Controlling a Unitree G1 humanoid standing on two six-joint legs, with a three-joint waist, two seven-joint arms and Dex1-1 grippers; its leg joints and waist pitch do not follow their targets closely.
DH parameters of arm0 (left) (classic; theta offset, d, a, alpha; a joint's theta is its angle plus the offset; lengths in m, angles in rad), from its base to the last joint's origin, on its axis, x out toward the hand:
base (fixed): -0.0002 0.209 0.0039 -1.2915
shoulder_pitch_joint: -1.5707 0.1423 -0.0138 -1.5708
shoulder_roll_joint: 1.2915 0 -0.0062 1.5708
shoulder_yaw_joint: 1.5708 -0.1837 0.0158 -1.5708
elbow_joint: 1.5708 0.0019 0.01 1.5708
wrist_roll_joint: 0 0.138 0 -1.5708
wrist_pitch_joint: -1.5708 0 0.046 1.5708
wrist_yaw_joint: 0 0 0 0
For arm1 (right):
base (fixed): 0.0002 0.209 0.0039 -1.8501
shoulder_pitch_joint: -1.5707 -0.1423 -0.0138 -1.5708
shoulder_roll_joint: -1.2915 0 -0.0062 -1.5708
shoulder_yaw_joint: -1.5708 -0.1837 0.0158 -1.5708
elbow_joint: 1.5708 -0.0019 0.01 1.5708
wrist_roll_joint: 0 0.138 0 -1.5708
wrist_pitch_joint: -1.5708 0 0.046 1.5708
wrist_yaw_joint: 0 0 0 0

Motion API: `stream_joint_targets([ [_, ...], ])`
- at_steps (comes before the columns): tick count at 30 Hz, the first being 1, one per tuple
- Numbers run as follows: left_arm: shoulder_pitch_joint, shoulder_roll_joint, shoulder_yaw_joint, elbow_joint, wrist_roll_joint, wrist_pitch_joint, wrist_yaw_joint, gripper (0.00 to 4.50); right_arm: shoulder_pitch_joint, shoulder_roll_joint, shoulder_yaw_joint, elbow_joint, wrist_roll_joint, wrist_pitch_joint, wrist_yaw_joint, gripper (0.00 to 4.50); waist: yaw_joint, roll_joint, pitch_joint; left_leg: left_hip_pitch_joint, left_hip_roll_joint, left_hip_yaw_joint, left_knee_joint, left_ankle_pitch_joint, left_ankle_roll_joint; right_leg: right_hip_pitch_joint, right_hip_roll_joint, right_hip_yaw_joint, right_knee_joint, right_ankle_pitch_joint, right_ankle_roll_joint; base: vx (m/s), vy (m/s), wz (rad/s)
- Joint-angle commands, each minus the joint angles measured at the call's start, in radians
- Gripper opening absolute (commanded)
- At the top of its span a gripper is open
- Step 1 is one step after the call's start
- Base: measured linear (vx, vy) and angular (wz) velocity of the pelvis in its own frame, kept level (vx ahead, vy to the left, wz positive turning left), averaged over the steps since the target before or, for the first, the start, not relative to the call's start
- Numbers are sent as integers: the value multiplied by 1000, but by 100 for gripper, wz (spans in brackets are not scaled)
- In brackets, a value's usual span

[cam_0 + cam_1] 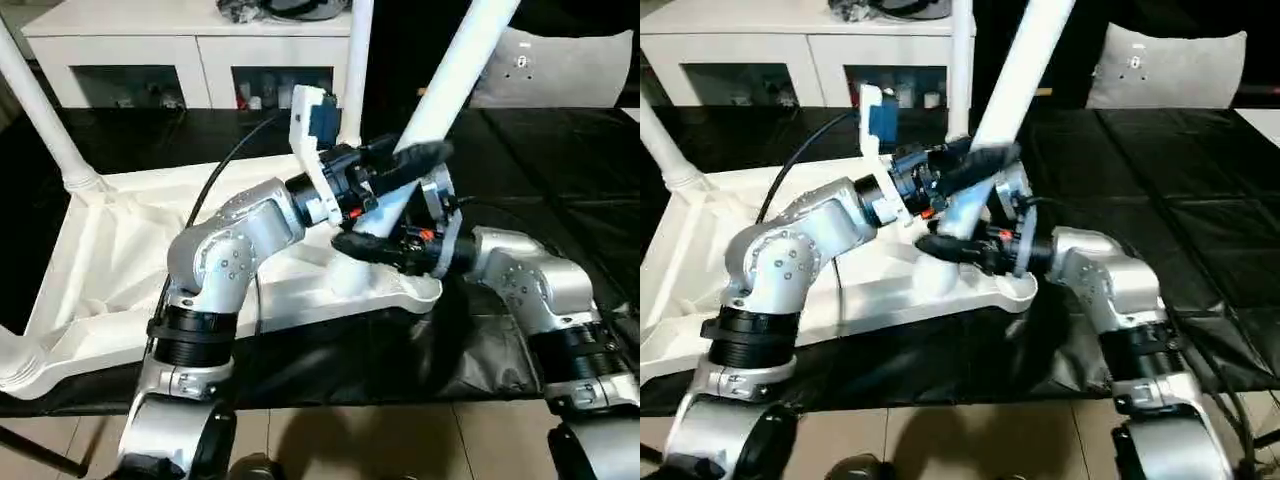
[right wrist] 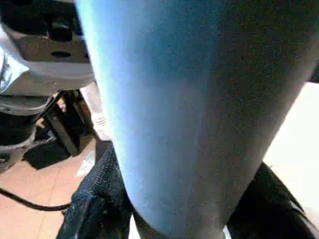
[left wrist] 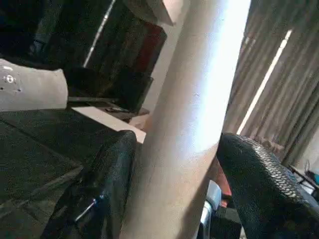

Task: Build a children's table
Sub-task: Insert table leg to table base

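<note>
At the near corner socket [image 1: 400, 285] of the upturned children's table [image 1: 110, 270], one tilted leg [image 1: 455, 70] is straddled by both grippers. The right gripper [image 1: 385, 245] fingers are clamped low on it; the left gripper [image 1: 410, 160] fingers are parted around it, contact uncertain. The leg is best righted before being pressed home.

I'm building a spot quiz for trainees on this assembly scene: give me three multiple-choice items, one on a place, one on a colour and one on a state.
1. The upturned tabletop lies on: A the floor; B the black-covered work table; C the white cabinet.
2. The leg in the right gripper is: A white; B red; C black.
3. That leg is: A lying flat; B upright; C tilted.

Answers:
1 B, the tabletop rests ribbed side up on the work table.
2 A, the leg is a white tube.
3 C, the right gripper clasps it near the corner socket and it leans to the right.
</note>
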Motion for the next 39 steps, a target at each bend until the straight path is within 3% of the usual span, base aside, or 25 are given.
stream_joint_targets([
  [1, -25, -27, -72, -66, -39, 23, -32, 297, -11, 3, -7, 38, -26, 22, -59, 191, -3, -22, -84, 19, 54, -22, -66, -182, 33, 54, -65, 47, -76, -304, -156, 0, 0, 0],
  [3, -26, -26, -53, -52, -24, 7, -8, 297, 1, 6, -23, 18, -16, 24, -75, 191, -2, -17, -83, 19, 54, -23, -66, -178, 33, 54, -65, 47, -74, -309, -153, 0, 0, 0],
  [5, -30, -10, -21, -29, -8, -26, -2, 327, 19, 8, -52, -10, 0, 20, -99, 191, -2, -10, -84, 20, 54, -23, -66, -176, 30, 53, -65, 48, -74, -303, -152, 0, 0, 0],
  [10, -9, 50, 24, 0, 15, -44, -14, 354, 67, -8, -113, -77, -7, 29, -206, 190, -4, -12, -84, 21, 52, -22, -70, -184, 13, 53, -62, 47, -75, -297, -146, 0, 0, 0],
  [11, 7, 77, 23, -1, 35, -50, -16, 378, 87, -21, -139, -105, 3, 44, -221, 189, -4, -11, -83, 21, 52, -23, -71, -184, 11, 53, -63, 48, -77, -301, -141, 0, 0, 0],
  [12, 23, 104, 16, -5, 53, -56, -28, 378, 105, -30, -167, -128, 13, 49, -235, 189, -5, -8, -78, 20, 51, -24, -72, -190, 13, 52, -61, 49, -76, -305, -131, 0, 0, 0],
  [13, 37, 126, 11, -11, 59, -51, -40, 390, 119, -38, -191, -145, 19, 52, -250, 189, -6, 2, -77, 22, 50, -25, -73, -201, 11, 50, -61, 50, -77, -314, -120, 0, 0, 0],
  [14, 43, 136, 9, -14, 59, -47, -46, 393, 125, -41, -202, -151, 22, 52, -257, 189, -11, -6, -76, 22, 49, -23, -75, -209, 10, 51, -59, 49, -81, -321, -116, 0, 0, 0],
  [15, 56, 156, -6, -22, 66, -47, -64, 395, 139, -51, -211, -159, 13, 46, -270, 189, -9, 3, -77, 23, 48, -25, -74, -209, 6, 52, -61, 48, -79, -322, -117, 0, 0, 0],
  [17, 81, 195, -52, -19, 105, -63, -95, 395, 163, -70, -230, -165, -18, 30, -311, 189, -14, 4, -75, 24, 49, -25, -75, -214, 3, 49, -59, 47, -82, -328, -116, 0, 0, 0],
  [19, 100, 242, -134, 2, 192, -117, -120, 395, 180, -78, -253, -171, -39, 26, -369, 189, -18, 3, -75, 27, 50, -25, -77, -230, -1, 46, -58, 48, -83, -339, -113, 0, 0, 0],
  [20, 100, 242, -134, 2, 192, -117, -120, 395, 180, -78, -253, -171, -39, 26, -369, 189, -20, -3, -76, 26, 50, -26, -78, -229, -2, 49, -60, 48, -82, -346, -112, 0, 0, 0],
  [21, 105, 255, -159, 9, 219, -135, -125, 395, 185, -81, -258, -177, -43, 34, -391, 189, -22, -1, -75, 26, 50, -24, -78, -232, -3, 48, -60, 48, -83, -349, -114, 0, 0, 0],
  [22, 110, 272, -197, 24, 262, -169, -132, 395, 188, -83, -266, -181, -47, 40, -411, 189, -26, -9, -72, 23, 49, -24, -79, -239, -4, 49, -60, 48, -86, -361, -112, 0, 0, 0],
  [24, 118, 303, -264, 56, 331, -216, -146, 395, 193, -89, -267, -184, -62, 26, -427, 189, -31, 1, -68, 24, 48, -26, -81, -257, -7, 46, -61, 48, -90, -386, -103, 0, 0, 0],
  [25, 124, 318, -296, 76, 370, -240, -157, 395, 196, -95, -258, -183, -80, 18, -432, 189, -33, 13, -70, 26, 48, -29, -81, -272, -11, 45, -60, 47, -90, -394, -92, 0, 0, 0],
  [27, 129, 333, -334, 97, 401, -258, -179, 395, 192, -103, -245, -162, -104, 6, -445, 189, -39, 3, -69, 24, 46, -27, -82, -269, -12, 48, -59, 47, -91, -386, -88, 0, 0, 0],
  [28, 132, 342, -357, 106, 412, -263, -197, 395, 187, -102, -248, -150, -111, 8, -464, 189, -39, -4, -76, 22, 46, -26, -79, -247, -9, 52, -62, 48, -87, -372, -96, 0, 0, 0],
  [31, 132, 356, -403, 137, 435, -275, -246, 366, 172, -99, -250, -138, -132, 8, -509, 189, -42, 4, -76, 21, 47, -24, -77, -218, 0, 50, -63, 49, -82, -329, -129, 0, 0, 0],
  [32, 127, 360, -415, 157, 449, -283, -255, 366, 171, -102, -241, -135, -139, -1, -508, 189, -45, -9, -76, 20, 46, -22, -77, -214, 5, 51, -61, 49, -81, -321, -137, 0, 0, 0],
  [35, 110, 357, -428, 219, 482, -324, -256, 346, 171, -108, -218, -125, -146, -43, -466, 189, -45, -1, -76, 21, 45, -21, -75, -222, 12, 49, -64, 48, -83, -332, -140, 0, 0, 0],
  [36, 93, 348, -426, 259, 492, -299, -240, 346, 175, -113, -209, -124, -145, -45, -444, 189, -45, 9, -78, 21, 46, -24, -75, -223, 11, 52, -65, 48, -80, -325, -142, 0, 0, 0],
  [37, 89, 345, -425, 268, 496, -301, -240, 320, 177, -113, -209, -126, -144, -44, -442, 189, -47, 7, -79, 22, 46, -23, -74, -230, 11, 53, -63, 47, -81, -324, -143, 0, 0, 0],
  [39, 89, 341, -426, 274, 496, -289, -244, 315, 188, -121, -207, -134, -142, -52, -423, 189, -46, 5, -81, 23, 49, -23, -75, -225, 12, 54, -64, 48, -79, -306, -155, 0, 0, 0],
])
